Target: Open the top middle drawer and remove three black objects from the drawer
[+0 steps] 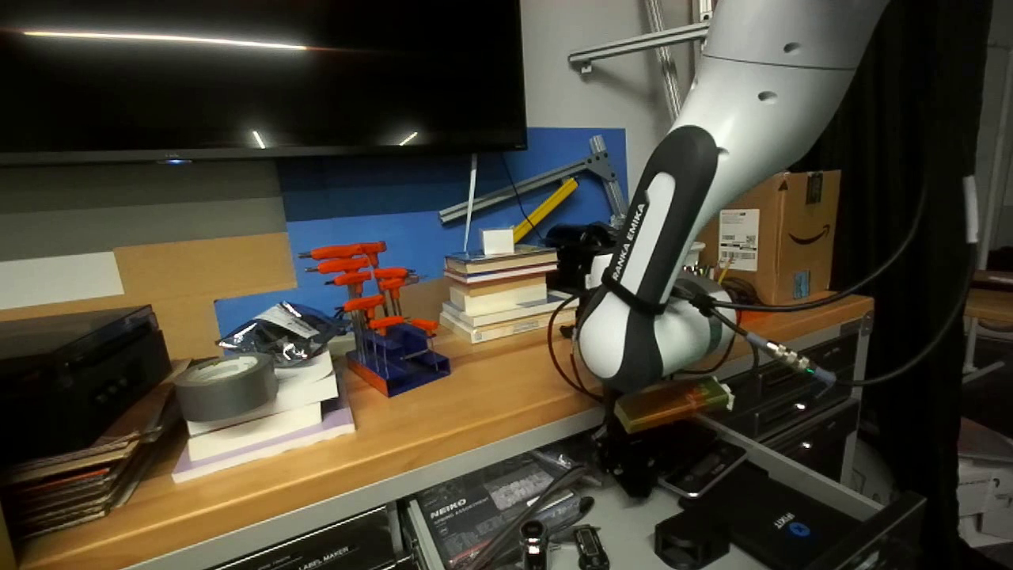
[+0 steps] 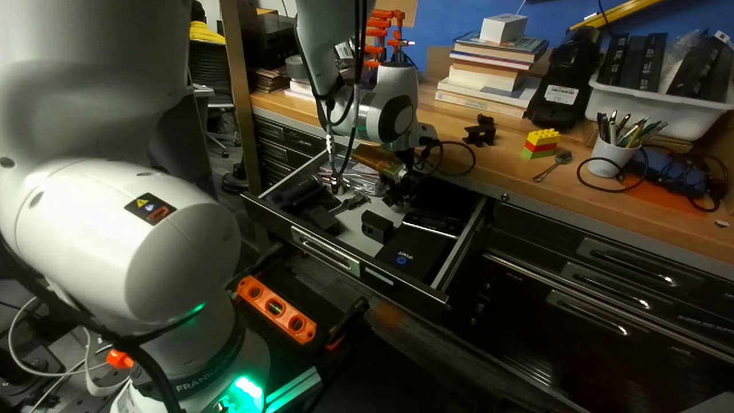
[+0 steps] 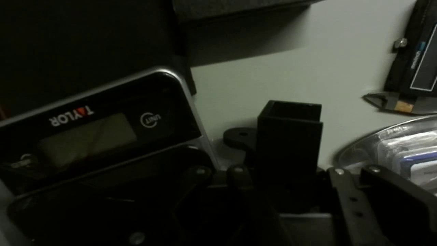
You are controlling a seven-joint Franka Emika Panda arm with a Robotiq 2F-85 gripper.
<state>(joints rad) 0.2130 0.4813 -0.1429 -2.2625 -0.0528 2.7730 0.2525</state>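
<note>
Jaws dark & cropped at bottom of wrist view, closed on a blk block (image 3: 288, 147) in the open drawer (image 1: 629, 526); its lower end's hidden, contact w/ drawer floor unclear. Scale (image 3: 97, 136) cropped too. Blk chunk (image 2: 377, 225) on drawer floor. Wood bench (image 1: 491, 384) has books (image 1: 502, 297) & blk bits (image 2: 481, 135), shape hard to read. TV (image 1: 261, 87) above, part cropped; carton (image 1: 791, 226) part-hidden by arm (image 1: 736, 170).

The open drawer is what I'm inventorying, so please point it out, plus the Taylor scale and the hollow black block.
Open drawer (image 2: 325, 251): in an exterior view, on its front handle.
Taylor scale (image 3: 88, 139): wrist view, on the display.
Hollow black block (image 3: 288, 147): wrist view, on a side wall.
</note>
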